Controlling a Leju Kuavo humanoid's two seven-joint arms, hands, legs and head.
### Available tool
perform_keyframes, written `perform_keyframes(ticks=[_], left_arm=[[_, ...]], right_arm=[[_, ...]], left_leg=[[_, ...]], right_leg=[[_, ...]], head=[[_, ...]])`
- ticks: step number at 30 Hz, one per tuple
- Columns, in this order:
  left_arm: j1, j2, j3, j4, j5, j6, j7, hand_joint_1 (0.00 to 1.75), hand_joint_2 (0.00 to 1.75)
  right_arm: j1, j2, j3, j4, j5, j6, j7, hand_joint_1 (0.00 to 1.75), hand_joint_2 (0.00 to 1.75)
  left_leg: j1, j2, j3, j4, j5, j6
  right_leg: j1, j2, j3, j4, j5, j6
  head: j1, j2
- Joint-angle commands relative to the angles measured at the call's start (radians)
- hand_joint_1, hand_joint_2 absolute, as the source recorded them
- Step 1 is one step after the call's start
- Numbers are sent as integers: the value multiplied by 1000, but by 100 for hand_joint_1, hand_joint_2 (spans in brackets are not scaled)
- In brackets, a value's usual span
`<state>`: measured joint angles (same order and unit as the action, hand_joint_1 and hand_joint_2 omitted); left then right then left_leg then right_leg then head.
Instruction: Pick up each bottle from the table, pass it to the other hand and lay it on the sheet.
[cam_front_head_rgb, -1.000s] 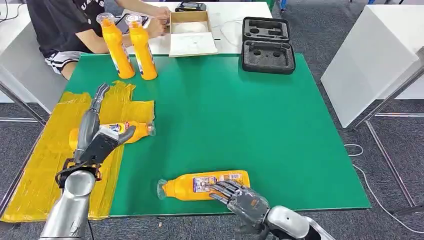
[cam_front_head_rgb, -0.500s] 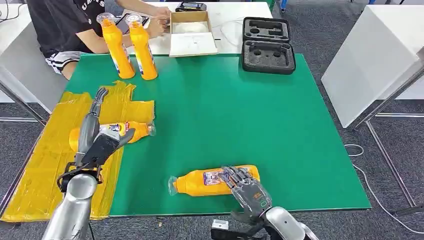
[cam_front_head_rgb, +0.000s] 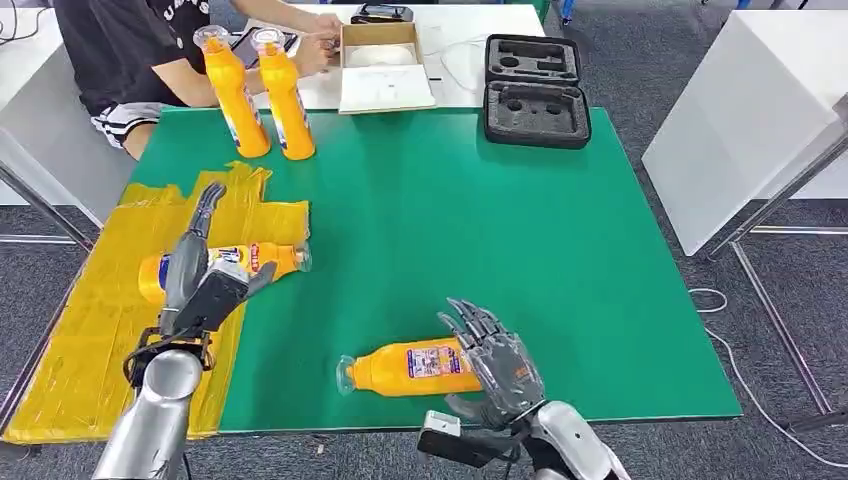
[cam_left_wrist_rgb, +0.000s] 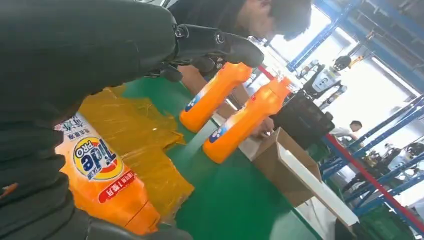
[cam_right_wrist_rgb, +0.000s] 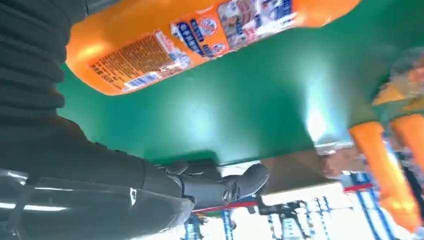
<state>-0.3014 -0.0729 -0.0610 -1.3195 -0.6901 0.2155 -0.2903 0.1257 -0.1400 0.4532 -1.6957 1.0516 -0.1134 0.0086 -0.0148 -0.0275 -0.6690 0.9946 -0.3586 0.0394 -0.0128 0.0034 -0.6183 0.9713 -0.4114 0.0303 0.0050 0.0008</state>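
- Four orange bottles show from the head view, two lying and two standing, on a green table (cam_front_head_rgb: 450, 230).
- At about 9 o'clock of the table, a yellow sheet (cam_front_head_rgb: 100, 320) covers the left edge; one bottle (cam_front_head_rgb: 262, 258) lies on it, cap pointing toward 3 o'clock.
- Over that bottle hovers the left hand (cam_front_head_rgb: 205, 270), fingers spread and stretched toward 12 o'clock, holding nothing; whether the palm touches the bottle I cannot tell.
- At 11 o'clock, two upright bottles (cam_front_head_rgb: 258, 92) stand side by side near the far edge, just beyond the sheet.
- Behind them sits a person (cam_front_head_rgb: 130, 50) in a dark shirt, hands near an open cardboard box (cam_front_head_rgb: 380, 65).
- At 6 o'clock, near the front edge, another bottle (cam_front_head_rgb: 405, 368) lies on the bare green, cap toward 9 o'clock.
- At its base end is the right hand (cam_front_head_rgb: 500, 365), fingers spread and raised above the bottle, thumb low by the table edge; it is not closed around the bottle.
- At 1 o'clock, a black foam case (cam_front_head_rgb: 535, 90) lies open.
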Motion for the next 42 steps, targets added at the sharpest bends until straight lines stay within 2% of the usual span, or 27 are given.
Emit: perform_keyframes(ticks=[1,4,14,18,19,20,21,22,27,34,40,41,42], left_arm=[[-45,-16,4,69,1,1,7,0,175],[-44,-17,4,66,0,-1,12,0,175],[-9,-20,5,39,-5,-5,28,0,175],[-9,-20,5,39,-5,-5,28,0,175],[-9,-20,5,39,-5,-5,28,0,175],[-9,-20,5,39,-5,-5,28,0,175],[-9,-20,5,39,-5,-5,28,0,175],[-9,-20,5,39,-5,-5,28,0,175],[-9,-20,5,39,-5,-5,28,0,175],[-11,-28,-11,63,4,-10,25,0,175],[-40,-31,-35,101,18,-9,22,0,175],[-44,-32,-37,107,20,-8,22,0,175],[-49,-31,-40,114,22,-6,21,0,175]], right_arm=[[-28,22,-39,84,31,43,45,0,175],[-45,19,-36,111,73,62,81,0,175],[-129,51,-65,276,111,63,110,0,175],[-129,51,-65,276,111,63,110,0,175],[-129,51,-65,276,111,63,110,0,175],[-129,51,-65,276,111,63,110,0,175],[-129,51,-65,276,111,63,110,0,175],[-129,51,-65,276,111,63,110,0,175],[-129,51,-65,276,111,63,110,0,175],[-177,88,-73,423,140,65,126,0,175],[-234,108,-55,568,142,129,115,0,175],[-239,107,-54,582,142,131,115,31,175],[-250,107,-47,610,145,137,115,129,175]], left_leg=[[1,1,3,0,-1,-2],[1,2,7,1,-4,-3],[1,4,8,0,-3,-3],[1,2,4,0,-1,-2],[2,4,11,2,-6,-5],[1,2,5,0,-2,-2],[1,4,8,1,-4,-4],[1,2,4,0,-1,-2],[1,3,5,0,-2,-3],[1,3,8,0,-3,-3],[2,2,6,0,-2,-2],[2,4,9,0,-3,-4],[1,3,7,0,-2,-3]], right_leg=[[1,0,3,-1,-1,-1],[2,0,8,-1,-3,-1],[2,1,8,-1,-2,-1],[1,0,4,-1,-1,-1],[2,1,12,-1,-5,-2],[1,1,6,-1,-1,-1],[2,1,9,-1,-3,-1],[1,1,4,-1,-1,-1],[1,1,6,-1,-2,-1],[2,1,9,-1,-2,-1],[2,0,7,-2,-1,-1],[3,1,10,-2,-2,-2],[2,1,7,-2,-1,-1]], head=[[0,0],[0,0],[0,0],[0,0],[0,0],[0,0],[0,0],[0,0],[0,0],[0,0],[0,0],[0,0],[0,0]])
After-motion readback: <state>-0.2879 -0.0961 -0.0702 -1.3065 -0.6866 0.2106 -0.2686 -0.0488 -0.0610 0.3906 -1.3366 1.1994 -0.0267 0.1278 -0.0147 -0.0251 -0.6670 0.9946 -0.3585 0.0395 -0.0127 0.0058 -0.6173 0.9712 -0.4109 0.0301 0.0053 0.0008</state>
